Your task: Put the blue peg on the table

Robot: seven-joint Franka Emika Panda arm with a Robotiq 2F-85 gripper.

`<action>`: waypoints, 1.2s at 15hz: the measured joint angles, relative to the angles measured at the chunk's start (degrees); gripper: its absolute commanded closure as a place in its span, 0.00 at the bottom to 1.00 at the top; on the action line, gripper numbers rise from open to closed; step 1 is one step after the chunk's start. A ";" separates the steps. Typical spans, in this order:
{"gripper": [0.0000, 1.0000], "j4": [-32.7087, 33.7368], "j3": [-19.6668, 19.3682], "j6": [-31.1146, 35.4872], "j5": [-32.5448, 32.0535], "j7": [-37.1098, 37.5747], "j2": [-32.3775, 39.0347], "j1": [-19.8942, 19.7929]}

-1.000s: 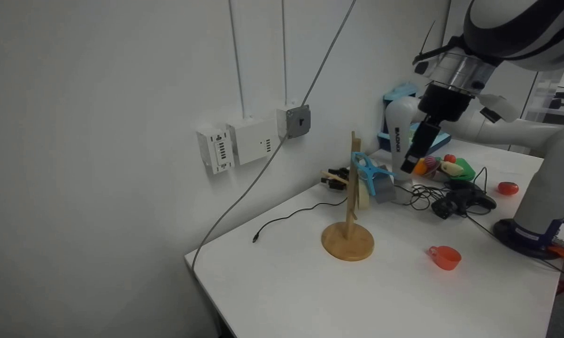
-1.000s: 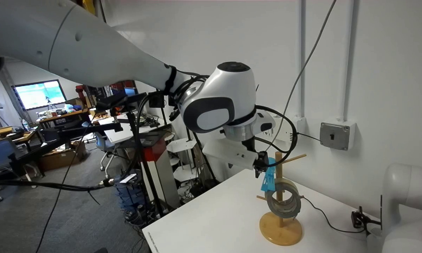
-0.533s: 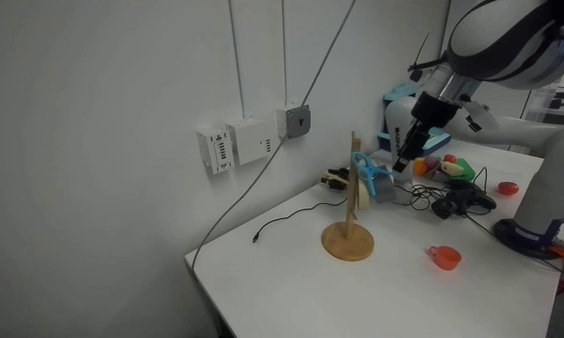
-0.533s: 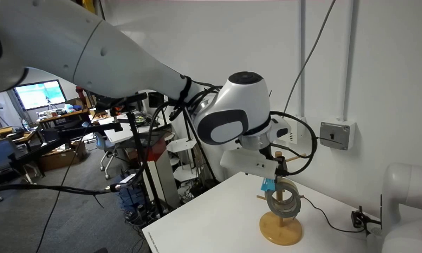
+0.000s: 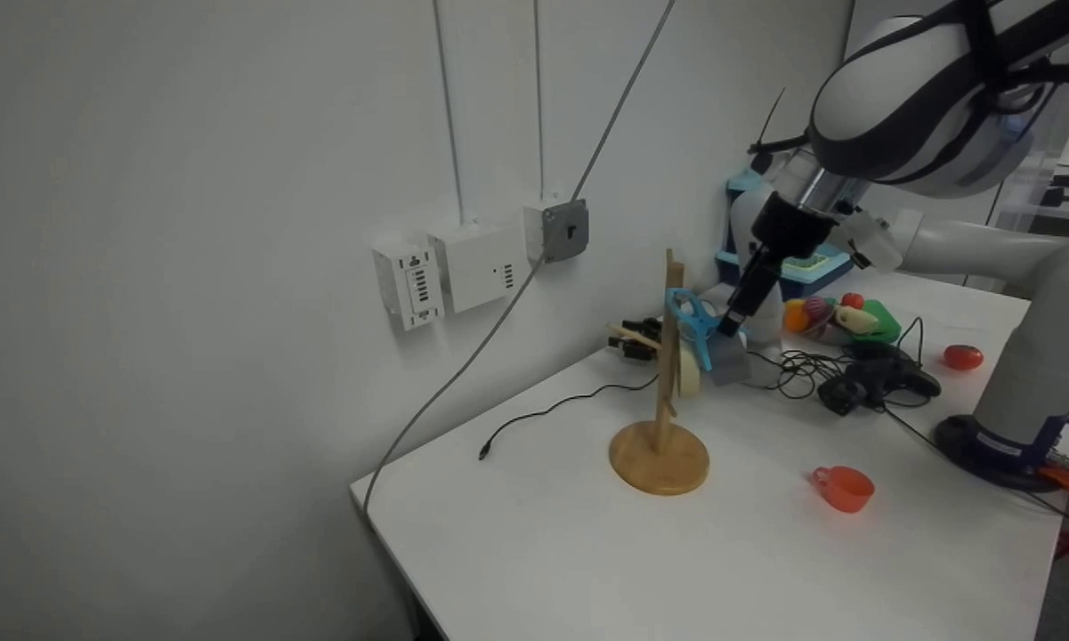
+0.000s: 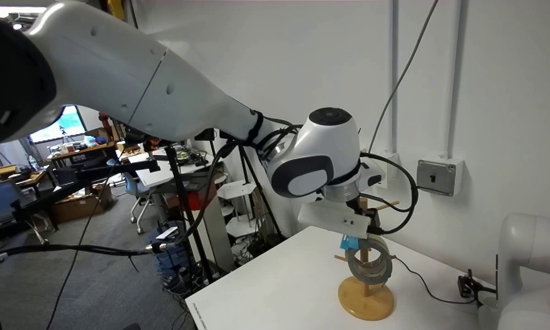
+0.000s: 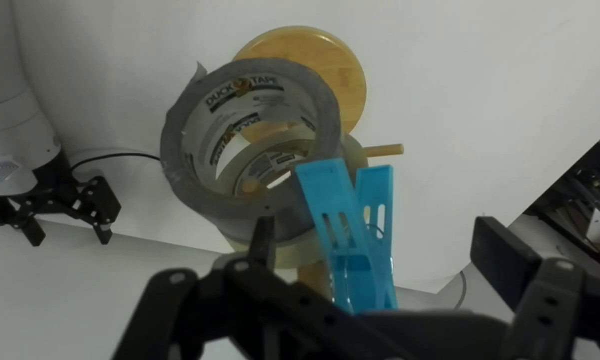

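Note:
The blue peg [image 5: 696, 322] hangs at the upper part of the wooden stand [image 5: 659, 458], above the white table [image 5: 543, 534]. In an exterior view its lower end [image 6: 349, 242] shows beside the tape; the rest is hidden by the wrist. In the wrist view the peg [image 7: 339, 215] points its two arms up the picture, between my spread fingers and nearer the left finger. My gripper [image 7: 382, 245] is open, and neither finger visibly grips the peg. In an exterior view my fingertips [image 5: 732, 322] are right beside the peg's arms.
A grey tape roll [image 7: 172, 145] and a pale roll hang on the stand beside the peg. A wooden side rod [image 7: 384, 150] sticks out. A red cup [image 5: 846, 490], black cables [image 5: 801, 369] and a second white arm [image 5: 757, 312] are on the table. The wall stands behind.
My gripper has moved down and toward the stand, from apart from the peg to right beside it. The peg and the stand have not visibly moved.

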 measured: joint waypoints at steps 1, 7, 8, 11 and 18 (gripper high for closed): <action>0.00 0.55 0.37 0.61 0.00 0.00 0.35 -0.10; 0.32 2.77 1.86 1.70 0.00 0.00 2.58 -0.78; 0.35 3.01 2.00 1.70 0.00 0.00 2.93 -0.92; 0.58 3.68 2.33 1.70 -0.04 0.00 3.88 -1.39; 0.93 4.70 3.15 1.69 -0.56 0.00 4.64 -1.78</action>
